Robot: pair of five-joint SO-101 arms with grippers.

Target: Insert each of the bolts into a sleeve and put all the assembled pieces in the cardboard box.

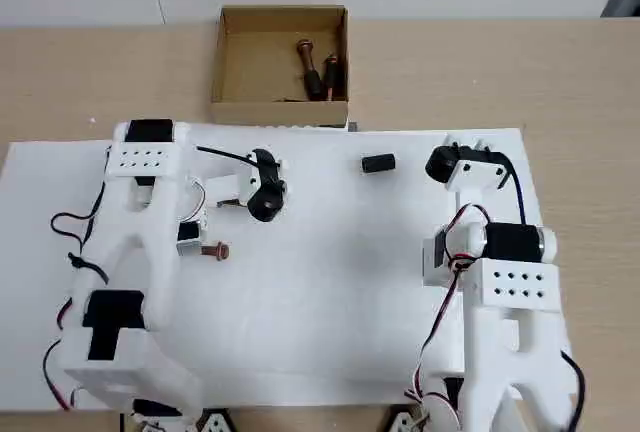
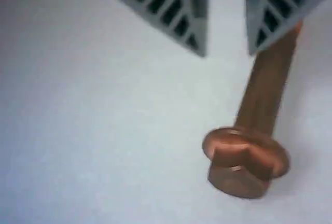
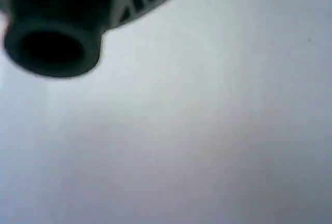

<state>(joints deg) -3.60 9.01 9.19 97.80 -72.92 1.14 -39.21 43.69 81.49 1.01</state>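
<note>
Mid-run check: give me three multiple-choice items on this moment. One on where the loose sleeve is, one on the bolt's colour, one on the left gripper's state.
1. Where does the loose sleeve lie?
A. in the cardboard box
B. on the white sheet
C. on bare wood

2. What colour is the bolt by the left gripper?
A. silver
B. copper
C. black

3. How does the left gripper stand?
A. open, bolt not gripped
B. shut on the bolt
C. shut on a sleeve

Answers:
1. B: the high view shows the loose sleeve resting on the white sheet.
2. B: the head and shaft both look copper in the left wrist view.
3. A: there is a clear gap between the fingers, and the bolt lies on the white sheet.
</note>
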